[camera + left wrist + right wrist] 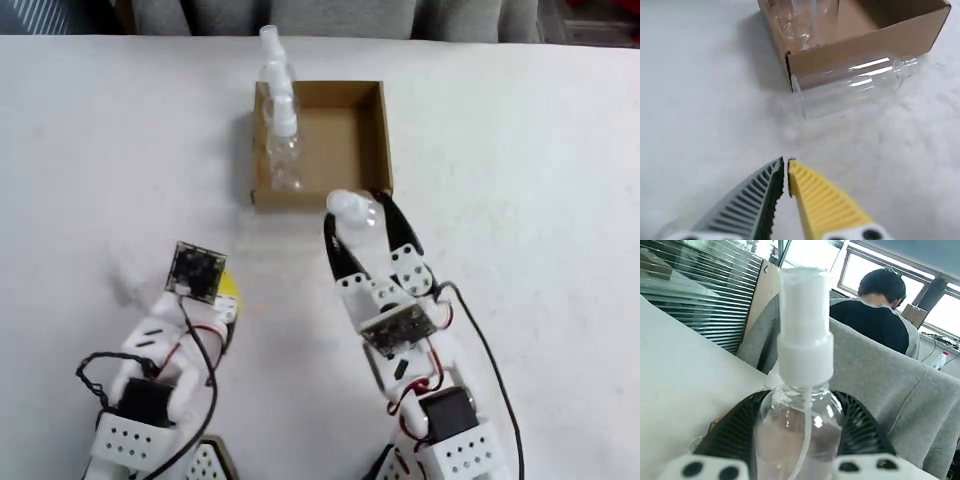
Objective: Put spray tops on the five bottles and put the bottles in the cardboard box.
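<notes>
Right tool [356, 211] around clear bottle [800, 437] with white spray top [805, 340]

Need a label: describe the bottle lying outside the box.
Find the cardboard box. A clear bottle lies on its side on the table along its outer wall. Unlike the capped bottle in the right gripper, its neck has no spray top.

White surface [520, 150]. A cardboard box [382, 130] sits on it toward the far edge. A clear bottle [850, 85] with no top lies on its side on the surface, touching the box's outer wall.
</notes>
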